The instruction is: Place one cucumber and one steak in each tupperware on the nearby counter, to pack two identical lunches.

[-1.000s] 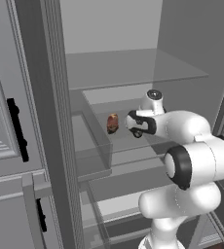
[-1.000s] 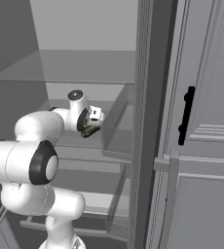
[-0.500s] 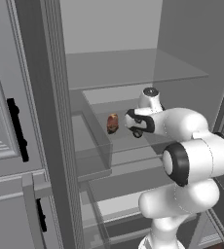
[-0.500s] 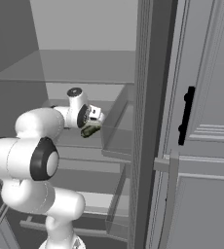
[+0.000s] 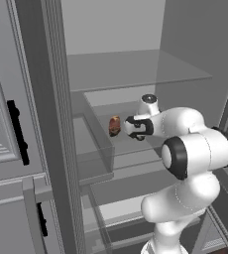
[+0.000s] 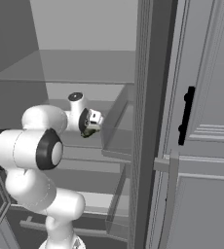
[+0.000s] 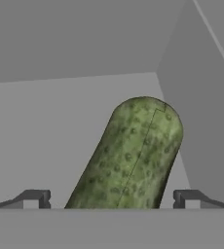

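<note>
A reddish-brown steak (image 5: 114, 125) lies on a glass shelf (image 5: 136, 69) area inside the open fridge, just left of my gripper (image 5: 132, 128). In the hand view a bumpy green cucumber (image 7: 133, 155) lies between my two fingertips (image 7: 36, 198), its near end reaching down to the gripper (image 7: 111, 199). The jaws stand wide open on either side of it and do not touch it. From the right base view the cucumber (image 6: 87, 132) shows as a dark green bit under the hand (image 6: 93, 120). The tupperware and the counter are out of view.
A grey fridge side wall (image 5: 56, 99) stands close to the left of the arm. The fridge door with a black handle (image 6: 186, 114) is on the right. A clear drawer front (image 5: 98, 149) sits below the shelf. Lower shelves (image 5: 121, 208) lie beneath.
The hand has crept a little deeper into the fridge, toward the cucumber. The jaws stayed wide open and the steak has not moved.
</note>
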